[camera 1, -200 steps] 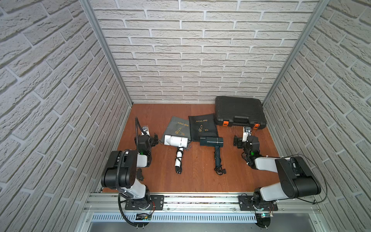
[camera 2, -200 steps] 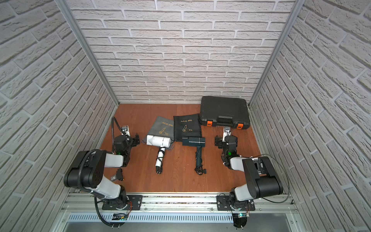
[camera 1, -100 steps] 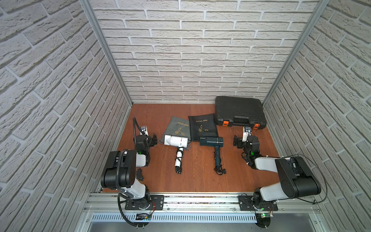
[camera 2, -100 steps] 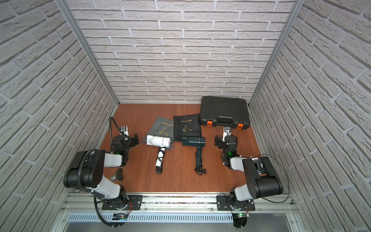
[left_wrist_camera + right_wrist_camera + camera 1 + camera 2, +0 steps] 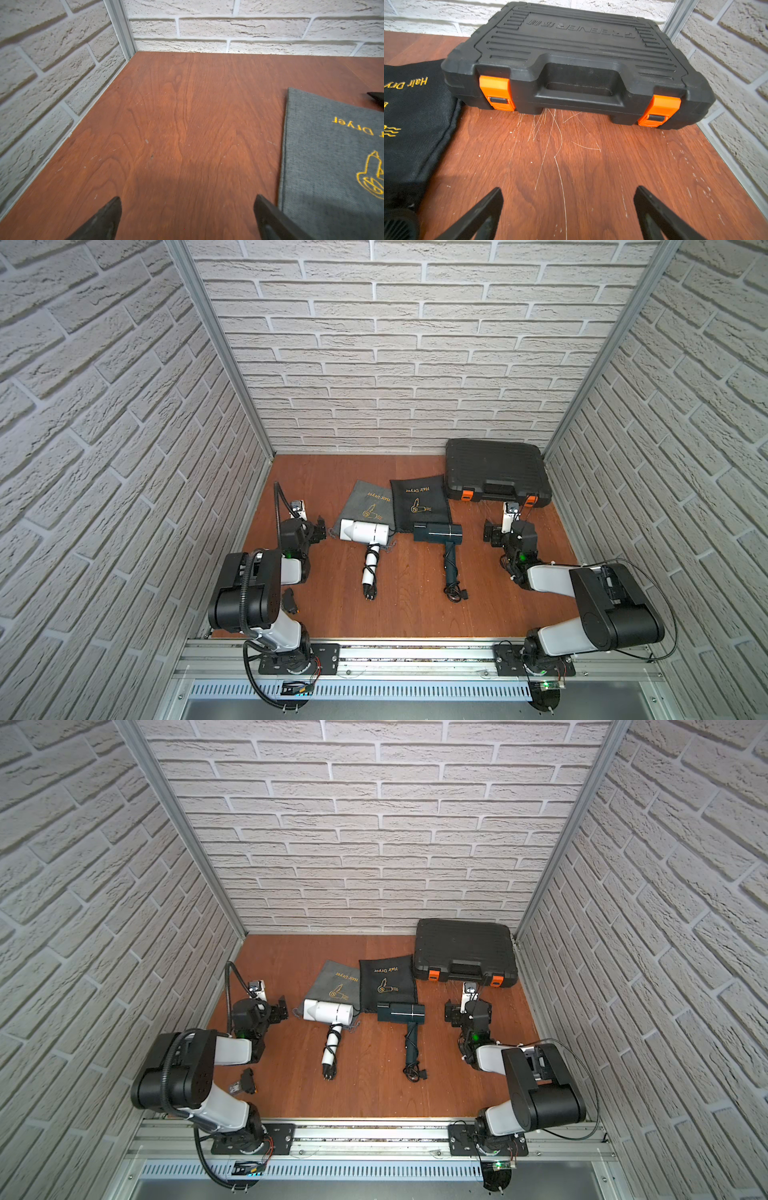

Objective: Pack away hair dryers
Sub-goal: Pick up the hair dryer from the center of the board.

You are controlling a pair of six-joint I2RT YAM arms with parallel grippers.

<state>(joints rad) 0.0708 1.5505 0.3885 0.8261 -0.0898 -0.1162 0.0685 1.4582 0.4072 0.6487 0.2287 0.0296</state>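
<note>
nothing is packed yet, folks. the white dryer (image 5: 365,531) is lying on the bench (image 5: 407,605) with its barrel across the near edge of the grey bag (image 5: 368,499), and its handle and wound cord are pointing back toward the arms. the dark dryer (image 5: 437,533) is lying the same way at the edge of the black bag (image 5: 419,499), with its plug trailing at the end of the handle. the black case (image 5: 494,470) is sitting shut in the far corner.

the left hand (image 5: 321,527) is hovering low just beside the white dryer's barrel end, fingers spread wide and gripping nothing. its wrist view is showing only bare wood and a corner of the grey bag. the right hand (image 5: 489,533) is hanging near the dark dryer's barrel, on the case side, also spread wide and empty.

i'm reading this as the opening reach. the next move is probably calling for each hand to turn in toward its dryer and close on barrel or handle. or it may be calling for a bag mouth to be lifted first. those loose plugs could be snagging.
</note>
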